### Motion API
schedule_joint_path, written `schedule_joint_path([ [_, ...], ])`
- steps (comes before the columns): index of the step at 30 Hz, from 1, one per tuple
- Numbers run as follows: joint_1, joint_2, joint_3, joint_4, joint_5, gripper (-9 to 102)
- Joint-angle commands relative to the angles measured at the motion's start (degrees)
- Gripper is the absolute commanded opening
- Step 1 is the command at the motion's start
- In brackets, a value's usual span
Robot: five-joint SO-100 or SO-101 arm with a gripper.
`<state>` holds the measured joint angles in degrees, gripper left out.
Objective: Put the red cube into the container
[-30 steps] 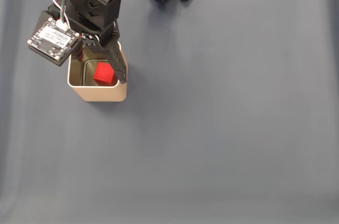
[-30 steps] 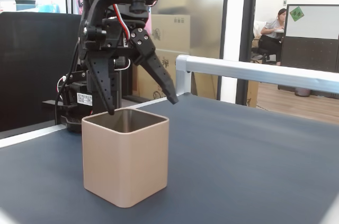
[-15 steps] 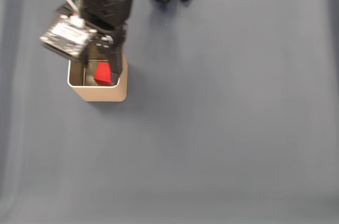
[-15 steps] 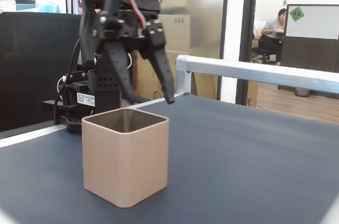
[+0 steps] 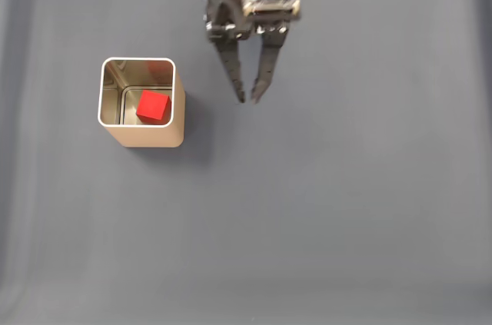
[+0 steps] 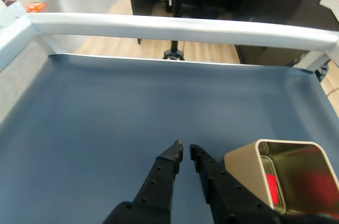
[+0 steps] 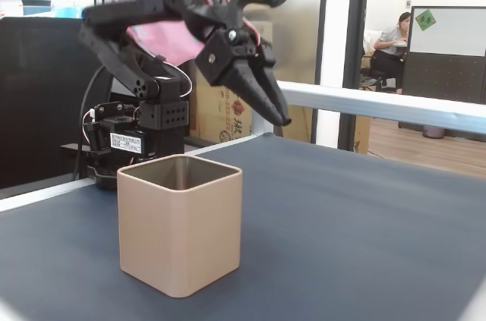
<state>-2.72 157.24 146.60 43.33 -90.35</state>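
The red cube (image 5: 154,106) lies on the bottom of the container (image 5: 144,137), a beige-gold square tin standing upright on the dark mat. In the wrist view the container (image 6: 242,172) is at the lower right, with the red cube (image 6: 271,190) glowing inside it. From the side the container (image 7: 182,237) hides the cube. My gripper (image 5: 248,99) hovers above the mat to the right of the tin in a fixed view from above, well apart from it. Its tips are almost touching and hold nothing. The gripper (image 7: 285,120) points down and rightward, higher than the tin's rim.
A white rail (image 6: 180,25) runs along the table's far edge. The arm's base (image 7: 137,139) stands behind the container. A person (image 7: 395,36) sits far off in the background. Bare mat (image 5: 346,210) spreads right of and below the gripper.
The gripper moved away from above the container, swung to the right in the view from above, and closed its jaws. The red cube stayed in the container.
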Motion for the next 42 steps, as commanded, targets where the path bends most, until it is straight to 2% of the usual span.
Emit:
schedule_joint_path([
  [1,-1.1,9.2,9.9,-3.9,-1.6,0],
  [12,3.3,28.1,30.1,-2.7,-3.9,0],
  [23,4.8,33.2,30.7,18.7,-1.4,0],
  [42,6.9,33.2,30.7,34.2,1.2,1],
])
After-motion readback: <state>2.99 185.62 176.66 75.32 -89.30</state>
